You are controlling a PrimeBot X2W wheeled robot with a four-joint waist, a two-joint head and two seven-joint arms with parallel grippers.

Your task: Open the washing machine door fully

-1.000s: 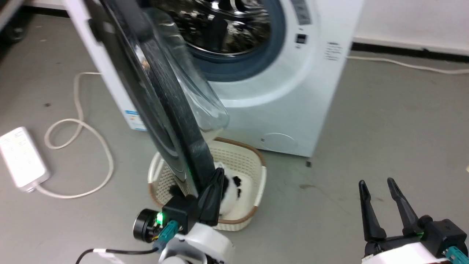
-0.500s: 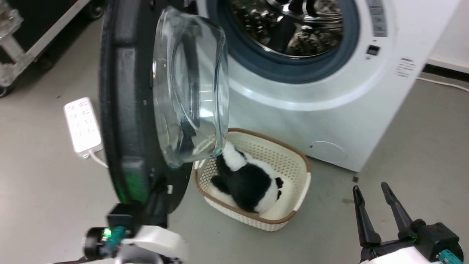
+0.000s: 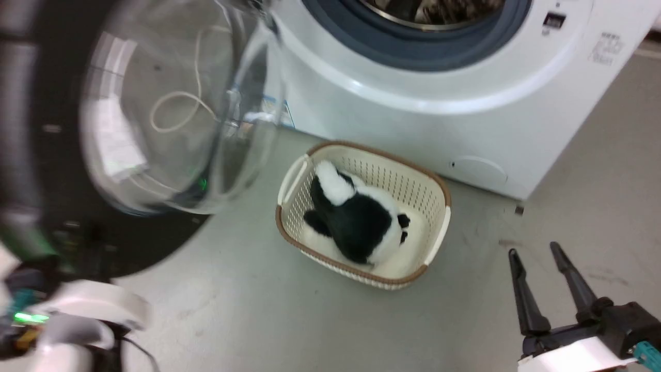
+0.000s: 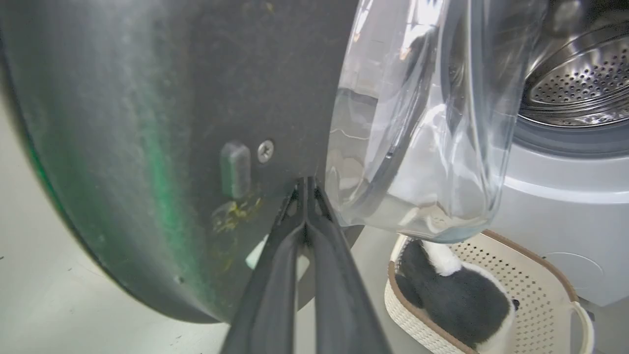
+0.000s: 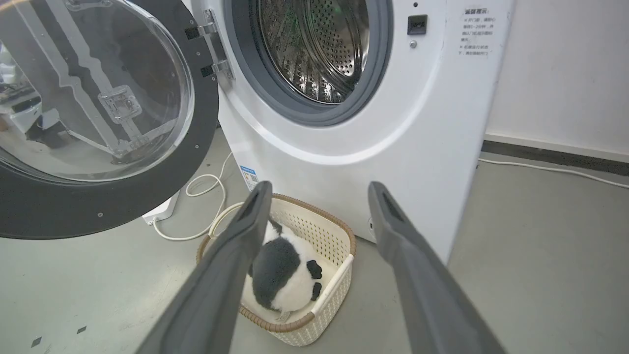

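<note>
- Grey, smooth floor, scuffed in places; a white wall stands behind.
- The basket is cream perforated plastic, roughly rectangular with rounded corners and a brown rim. It sits on the floor just before the washing machine.
- In the basket lies a fluffy black-and-white plush toy.
- The machine is a white box; a grey rubber gasket rings its perforated steel drum.
- The washing machine door stands wide open on the left, hinged to the machine, a glossy black rim around a clear bulging window.
- The left gripper has its fingers pressed together, tips against the door's inner rim.
- The right gripper is spread apart and empty, above the floor.
</note>
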